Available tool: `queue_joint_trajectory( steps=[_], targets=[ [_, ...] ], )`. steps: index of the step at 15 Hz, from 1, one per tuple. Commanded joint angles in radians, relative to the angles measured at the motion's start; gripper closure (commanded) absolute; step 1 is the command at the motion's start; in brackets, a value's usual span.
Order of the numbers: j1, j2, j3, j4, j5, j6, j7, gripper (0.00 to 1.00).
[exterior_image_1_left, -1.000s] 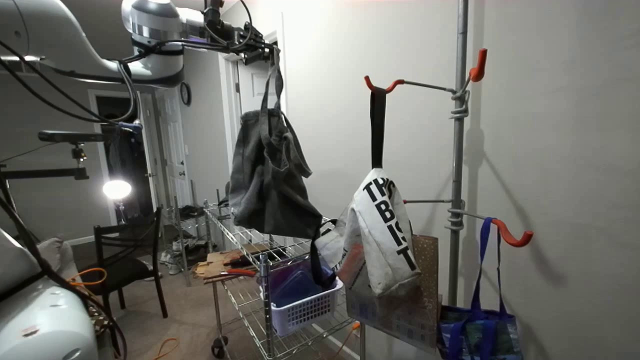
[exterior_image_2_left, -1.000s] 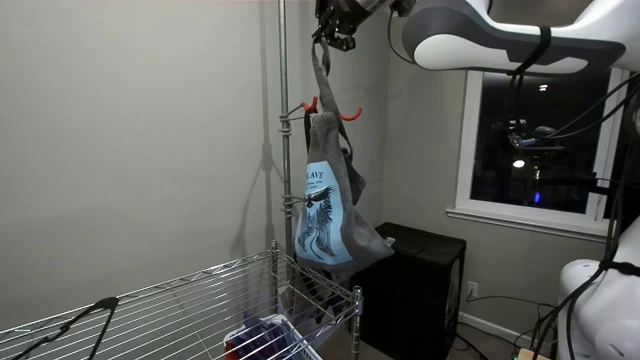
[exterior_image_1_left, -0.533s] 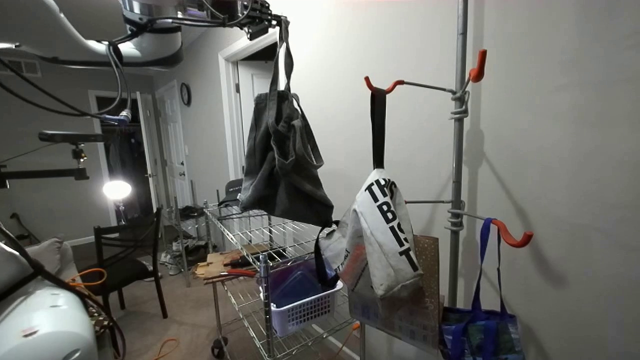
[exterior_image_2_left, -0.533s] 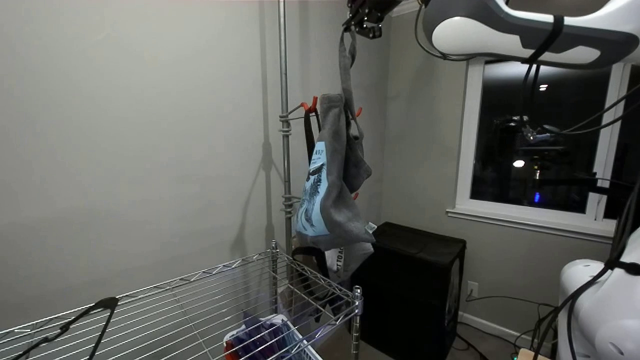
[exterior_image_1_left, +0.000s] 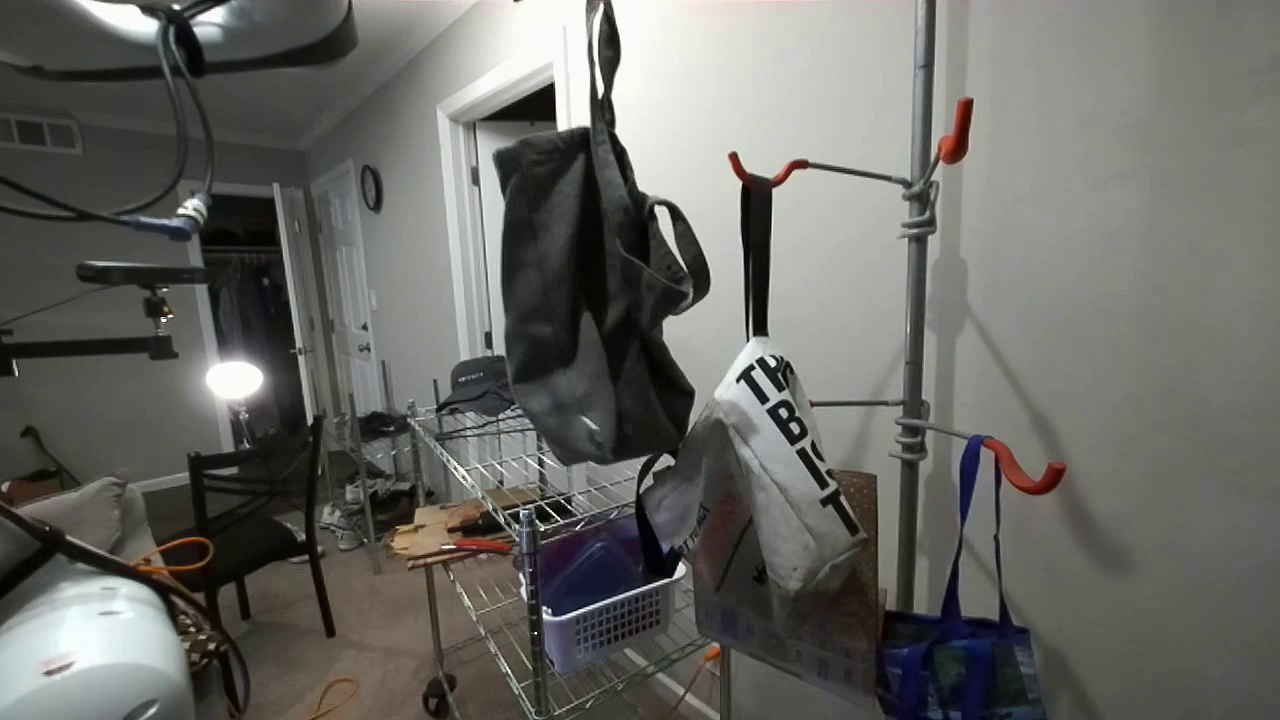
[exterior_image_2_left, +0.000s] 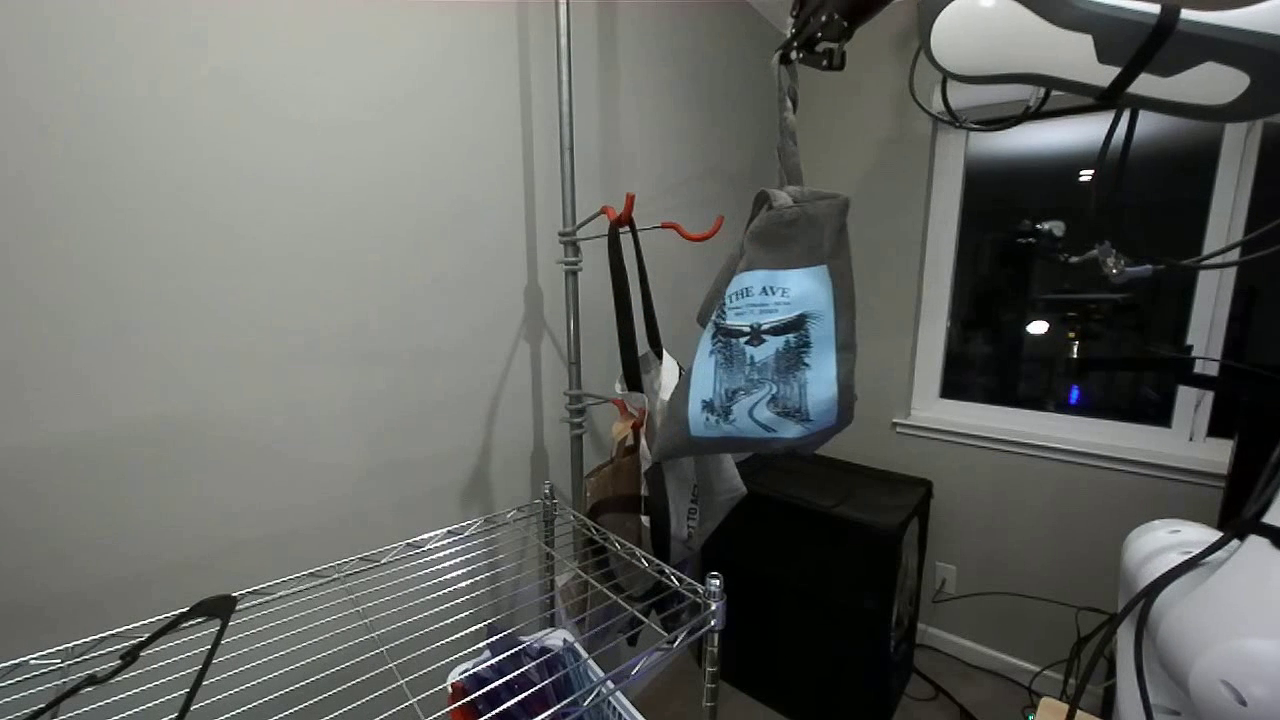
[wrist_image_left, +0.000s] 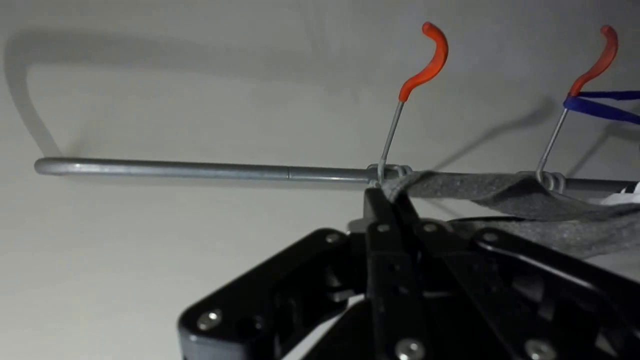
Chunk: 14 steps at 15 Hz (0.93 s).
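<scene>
One grey tote bag (exterior_image_1_left: 590, 300) dangles apart from the metal pole (exterior_image_1_left: 914, 340), its strap (wrist_image_left: 445, 185) nipped tight in the end effector (wrist_image_left: 389, 196). From an upper red hook (exterior_image_1_left: 786, 173) on the pole hangs a white lettered bag (exterior_image_1_left: 785, 470); from a lower hook (exterior_image_1_left: 1015, 474), a blue-handled bag (exterior_image_1_left: 958, 668).

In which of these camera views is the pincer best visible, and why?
The wrist view: the pincer is large and close there, shut on the gray strap. The exterior views show it small and dark near the top edge, or almost wholly out of frame.
</scene>
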<state>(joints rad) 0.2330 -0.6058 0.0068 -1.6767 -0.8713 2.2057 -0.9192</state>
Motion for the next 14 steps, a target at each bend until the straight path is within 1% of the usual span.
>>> queue_joint_trajectory(
  steps=[1, 5, 9, 11, 14],
  targets=[
    [-0.04, 0.003, -0.068, -0.013, 0.05, 0.044, -0.043, 0.99],
    [-0.076, 0.069, -0.158, 0.008, 0.109, 0.063, -0.051, 0.99],
    [-0.123, 0.152, -0.237, 0.044, 0.201, 0.091, -0.091, 0.99],
    [-0.147, 0.195, -0.261, 0.07, 0.248, 0.11, -0.119, 0.99],
    [-0.178, 0.255, -0.268, 0.122, 0.314, 0.126, -0.171, 0.99]
  ],
)
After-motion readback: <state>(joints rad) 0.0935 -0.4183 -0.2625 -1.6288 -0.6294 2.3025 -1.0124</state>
